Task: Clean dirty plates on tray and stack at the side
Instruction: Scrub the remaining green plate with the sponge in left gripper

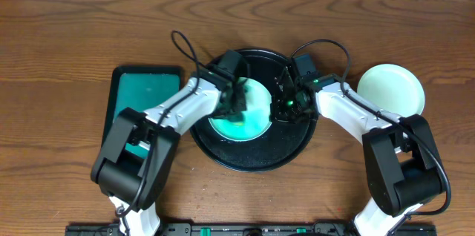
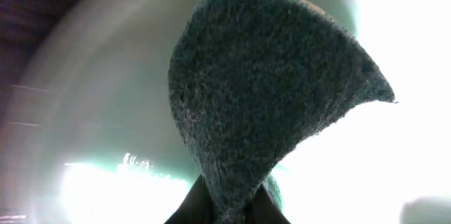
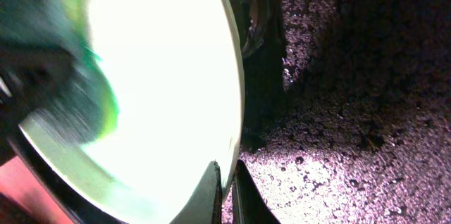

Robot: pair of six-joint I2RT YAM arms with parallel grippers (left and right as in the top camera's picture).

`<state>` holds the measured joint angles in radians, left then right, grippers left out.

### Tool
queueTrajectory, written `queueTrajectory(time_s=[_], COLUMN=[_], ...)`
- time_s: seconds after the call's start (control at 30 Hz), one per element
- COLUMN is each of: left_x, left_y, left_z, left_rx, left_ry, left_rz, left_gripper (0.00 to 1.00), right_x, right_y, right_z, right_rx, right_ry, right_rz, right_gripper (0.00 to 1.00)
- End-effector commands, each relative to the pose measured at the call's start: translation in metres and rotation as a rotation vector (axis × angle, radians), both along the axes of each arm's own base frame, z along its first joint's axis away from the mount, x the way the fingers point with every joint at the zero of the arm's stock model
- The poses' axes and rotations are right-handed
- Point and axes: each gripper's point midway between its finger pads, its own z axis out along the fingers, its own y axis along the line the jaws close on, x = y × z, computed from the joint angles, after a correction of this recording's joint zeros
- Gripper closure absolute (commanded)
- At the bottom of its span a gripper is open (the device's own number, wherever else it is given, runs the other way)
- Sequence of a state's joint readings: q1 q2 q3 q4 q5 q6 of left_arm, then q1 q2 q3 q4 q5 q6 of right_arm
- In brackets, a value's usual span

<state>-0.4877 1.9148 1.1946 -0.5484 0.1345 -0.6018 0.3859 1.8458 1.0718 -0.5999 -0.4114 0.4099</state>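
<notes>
A mint green plate (image 1: 252, 117) sits over the middle of the large black tray (image 1: 256, 163). My left gripper (image 1: 236, 102) is shut on a dark green sponge (image 2: 268, 97), which presses against the plate's face (image 2: 106, 111). My right gripper (image 1: 286, 106) is shut on the plate's right rim. In the right wrist view that rim (image 3: 232, 111) is pinched between the fingertips (image 3: 211, 196). A green smear (image 3: 106, 115) shows near the blurred sponge (image 3: 49, 76). A second pale plate (image 1: 391, 90) lies on the table to the right of the tray.
A rectangular teal tray (image 1: 145, 91) lies left of the black tray, partly under my left arm. Both arms reach in from the front edge, with cables looping over the black tray's back rim. Brown wooden table surrounds everything.
</notes>
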Motion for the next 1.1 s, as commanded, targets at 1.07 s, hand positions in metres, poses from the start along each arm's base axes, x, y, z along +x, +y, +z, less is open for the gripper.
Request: queueTrajectory(time_s=[1.07], left_x=[-0.091], left_y=[-0.097], left_z=[0.006], left_rx=[-0.411], left_ry=[0.289], left_rz=[-0.367], left_gripper=[0.93], right_x=[-0.008], right_y=[-0.006], right_z=[-0.006], right_rx=[-0.038], right_ry=[0.019], right_rz=[0.02], right_gripper=[0.99])
